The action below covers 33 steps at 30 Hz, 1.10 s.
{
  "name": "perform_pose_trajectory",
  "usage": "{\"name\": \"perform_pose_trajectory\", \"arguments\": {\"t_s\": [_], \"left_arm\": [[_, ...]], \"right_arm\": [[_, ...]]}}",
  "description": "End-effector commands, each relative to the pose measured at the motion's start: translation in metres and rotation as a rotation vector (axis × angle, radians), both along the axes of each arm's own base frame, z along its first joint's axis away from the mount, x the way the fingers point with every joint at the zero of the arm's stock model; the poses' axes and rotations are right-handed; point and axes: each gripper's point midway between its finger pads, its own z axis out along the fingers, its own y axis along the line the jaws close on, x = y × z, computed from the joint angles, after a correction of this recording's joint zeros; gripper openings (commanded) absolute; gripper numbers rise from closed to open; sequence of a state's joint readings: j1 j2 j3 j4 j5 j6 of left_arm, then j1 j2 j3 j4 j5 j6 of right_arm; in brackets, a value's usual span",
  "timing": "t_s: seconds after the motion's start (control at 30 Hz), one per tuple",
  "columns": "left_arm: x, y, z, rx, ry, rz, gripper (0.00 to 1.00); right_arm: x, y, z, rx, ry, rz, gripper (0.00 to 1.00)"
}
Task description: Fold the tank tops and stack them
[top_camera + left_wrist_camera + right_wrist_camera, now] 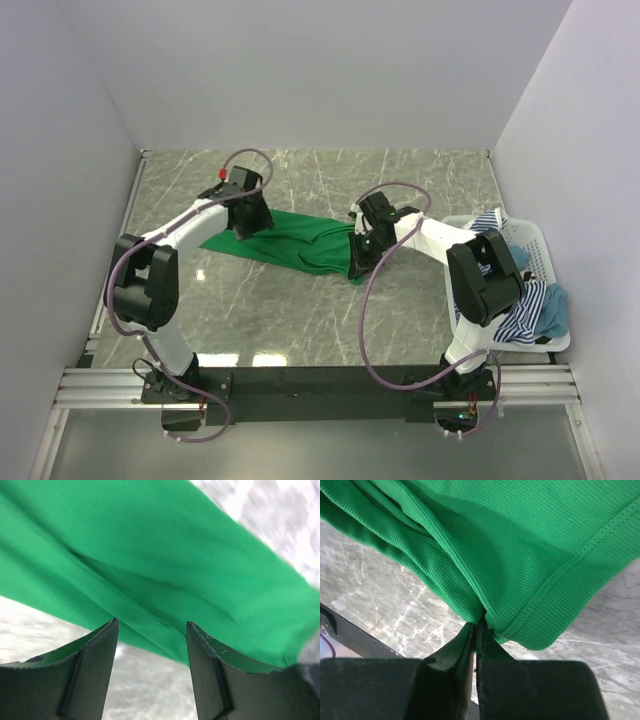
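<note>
The bright green tank top (290, 240) lies stretched across the middle of the marble table. My left gripper (246, 230) is open over its left end; in the left wrist view the green cloth (165, 565) lies just beyond the fingertips, with nothing between them (152, 630). My right gripper (362, 250) is shut on the right end of the green tank top (520, 555), pinching a bunched edge (477, 622). The navy-and-white striped tank top (520, 322) and the teal blue one (555, 310) hang in and over the basket at the right.
A white slatted plastic basket (545, 250) stands at the table's right edge, beside the right arm. White walls enclose the table at the back and both sides. A black rail (320, 382) runs along the near edge.
</note>
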<state>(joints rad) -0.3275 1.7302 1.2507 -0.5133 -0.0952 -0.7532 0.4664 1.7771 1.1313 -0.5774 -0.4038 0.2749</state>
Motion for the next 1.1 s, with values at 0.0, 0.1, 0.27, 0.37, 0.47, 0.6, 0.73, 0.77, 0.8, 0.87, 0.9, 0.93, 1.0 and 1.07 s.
{"name": "perform_pose_trajectory", "arguments": {"t_s": [0.0, 0.1, 0.27, 0.37, 0.47, 0.6, 0.73, 0.77, 0.8, 0.87, 0.9, 0.93, 1.0, 1.07], "left_arm": [[-0.011, -0.034, 0.011, -0.053, -0.02, -0.12, 0.63], [-0.02, -0.06, 0.008, -0.1, -0.008, -0.167, 0.63], [-0.025, -0.088, -0.002, -0.135, 0.02, -0.218, 0.64], [-0.029, -0.1, -0.009, -0.146, 0.041, -0.237, 0.63], [-0.033, -0.106, -0.012, -0.145, 0.056, -0.241, 0.62], [-0.037, -0.108, -0.017, -0.133, 0.069, -0.229, 0.59], [-0.037, -0.112, -0.024, -0.129, 0.086, -0.232, 0.48], [-0.036, -0.113, -0.025, -0.126, 0.085, -0.234, 0.39], [-0.033, -0.113, -0.023, -0.127, 0.078, -0.232, 0.34], [-0.032, -0.114, -0.023, -0.125, 0.076, -0.234, 0.25], [-0.029, -0.115, -0.02, -0.126, 0.07, -0.235, 0.23], [-0.028, -0.116, -0.021, -0.125, 0.073, -0.235, 0.22], [-0.026, -0.119, -0.019, -0.128, 0.068, -0.241, 0.17], [-0.023, -0.12, -0.017, -0.13, 0.065, -0.242, 0.1]], "right_arm": [[-0.004, -0.001, 0.005, 0.004, 0.018, -0.015, 0.0], [-0.004, -0.002, 0.003, -0.006, 0.021, -0.024, 0.0], [-0.005, -0.007, 0.001, -0.031, 0.021, -0.04, 0.0], [-0.005, -0.011, 0.0, -0.047, 0.013, -0.055, 0.0], [-0.003, -0.009, 0.004, -0.039, -0.003, -0.067, 0.0], [0.0, -0.009, 0.007, -0.032, -0.017, -0.075, 0.0], [0.003, -0.008, 0.01, -0.03, -0.03, -0.086, 0.0], [0.004, -0.008, 0.011, -0.029, -0.036, -0.089, 0.0], [0.004, -0.009, 0.01, -0.035, -0.043, -0.089, 0.0], [0.004, -0.01, 0.009, -0.05, -0.05, -0.097, 0.0], [0.004, -0.011, 0.01, -0.062, -0.063, -0.098, 0.02], [0.003, -0.011, 0.01, -0.069, -0.07, -0.097, 0.04], [0.003, -0.01, 0.015, -0.077, -0.106, -0.095, 0.15], [0.005, -0.015, 0.016, -0.113, -0.149, -0.107, 0.24]]}}
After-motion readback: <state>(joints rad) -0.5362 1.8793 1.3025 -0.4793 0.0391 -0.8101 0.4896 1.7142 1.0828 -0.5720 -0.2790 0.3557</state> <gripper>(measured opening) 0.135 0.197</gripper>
